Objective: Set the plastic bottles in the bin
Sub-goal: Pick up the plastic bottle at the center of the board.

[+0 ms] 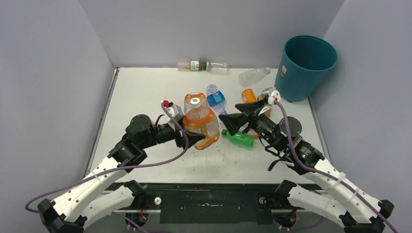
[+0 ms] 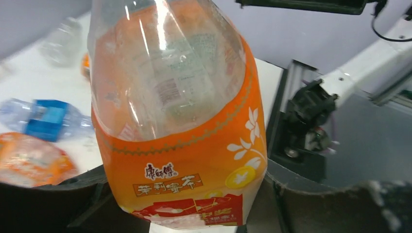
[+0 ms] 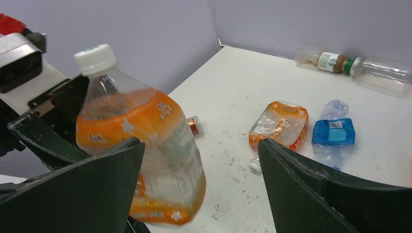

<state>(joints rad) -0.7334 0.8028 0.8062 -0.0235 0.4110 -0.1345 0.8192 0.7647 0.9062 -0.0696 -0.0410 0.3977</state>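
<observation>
The large orange-labelled jug (image 1: pixel 199 122) is held tilted in the air above the table's middle, white cap up. My left gripper (image 1: pixel 193 139) is shut on its lower part. In the left wrist view the jug (image 2: pixel 184 121) fills the frame between the dark fingers (image 2: pixel 58 199). My right gripper (image 1: pixel 236 115) hangs open just right of the jug, with the jug (image 3: pixel 145 141) beside its left finger (image 3: pixel 87 194) and nothing gripped. A green bottle (image 1: pixel 239 138) lies under the right arm. The teal bin (image 1: pixel 307 65) stands at the back right.
A blue-labelled bottle (image 1: pixel 216 98), a crushed orange bottle (image 1: pixel 248 95) and a clear bottle (image 1: pixel 253 75) lie between the jug and the bin. Two more bottles (image 1: pixel 201 65) rest against the back wall. A loose white cap (image 3: pixel 254 166) lies on the table.
</observation>
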